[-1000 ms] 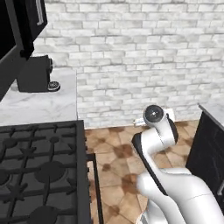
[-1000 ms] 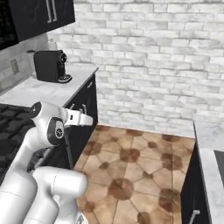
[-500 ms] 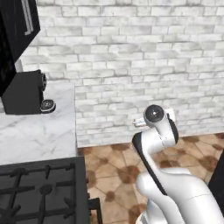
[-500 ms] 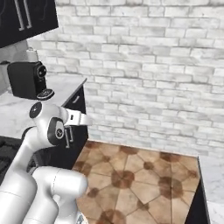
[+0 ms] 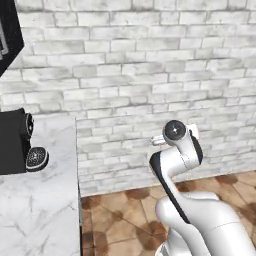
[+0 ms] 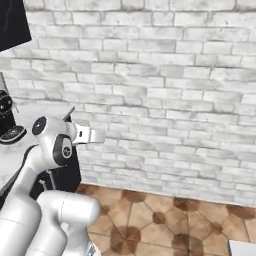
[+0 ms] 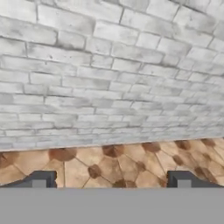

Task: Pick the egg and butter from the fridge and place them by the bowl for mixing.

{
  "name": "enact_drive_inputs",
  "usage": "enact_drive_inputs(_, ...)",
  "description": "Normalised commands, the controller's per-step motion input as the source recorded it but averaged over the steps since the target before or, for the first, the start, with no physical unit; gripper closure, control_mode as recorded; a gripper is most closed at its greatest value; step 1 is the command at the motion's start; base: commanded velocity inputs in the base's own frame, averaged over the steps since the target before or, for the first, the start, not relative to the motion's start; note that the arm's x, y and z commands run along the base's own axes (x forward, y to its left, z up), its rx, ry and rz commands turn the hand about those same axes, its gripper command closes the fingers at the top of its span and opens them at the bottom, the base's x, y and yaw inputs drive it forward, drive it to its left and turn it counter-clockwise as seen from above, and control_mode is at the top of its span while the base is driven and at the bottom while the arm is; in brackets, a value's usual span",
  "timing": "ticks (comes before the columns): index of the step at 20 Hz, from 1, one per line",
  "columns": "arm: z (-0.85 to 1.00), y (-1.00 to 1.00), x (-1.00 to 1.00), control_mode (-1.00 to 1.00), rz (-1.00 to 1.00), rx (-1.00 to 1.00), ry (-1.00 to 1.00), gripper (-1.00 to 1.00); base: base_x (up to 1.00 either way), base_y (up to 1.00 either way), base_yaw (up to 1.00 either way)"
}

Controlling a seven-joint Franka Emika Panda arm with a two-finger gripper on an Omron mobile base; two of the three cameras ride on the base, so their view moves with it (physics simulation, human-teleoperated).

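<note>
Both dark finger tips (image 7: 40, 180) stood spread wide apart at the bottom of the hand view, with nothing between them; the gripper (image 7: 111, 181) held nothing. Beyond the tips lay a floor of brown and tan patterned tiles (image 7: 109, 164), and past that rose a whitewashed grey-white brick wall (image 7: 109, 78), which the hand faced at an angle.

Back from the fingers, the white arm with dark joints (image 5: 177, 150) was folded up, its hand pointing toward that wall. Off to the arm's left stood a white marble counter (image 5: 35, 205), and on it a black boxy coffee machine (image 5: 14, 142) with a round perforated drip tray (image 5: 36, 157) at its base. Above the machine hung a dark cabinet edge (image 5: 7, 35). Below the counter's end was a dark cabinet front (image 6: 65, 175).

No brand, label or writing could be read on the machine or anywhere else. None of the egg, butter, fridge or bowl could be placed relative to the fingers from these views.
</note>
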Motion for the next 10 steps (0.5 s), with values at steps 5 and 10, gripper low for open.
enact_drive_inputs(5, 0.0, 0.0, 0.0, 1.0, 0.0, 0.0, 0.0, -1.0, 1.0, -0.61, -0.39)
enact_drive_inputs(10, 0.0, 0.0, 0.0, 1.0, 0.0, 0.0, 0.0, -1.0, 1.0, -0.54, -0.53)
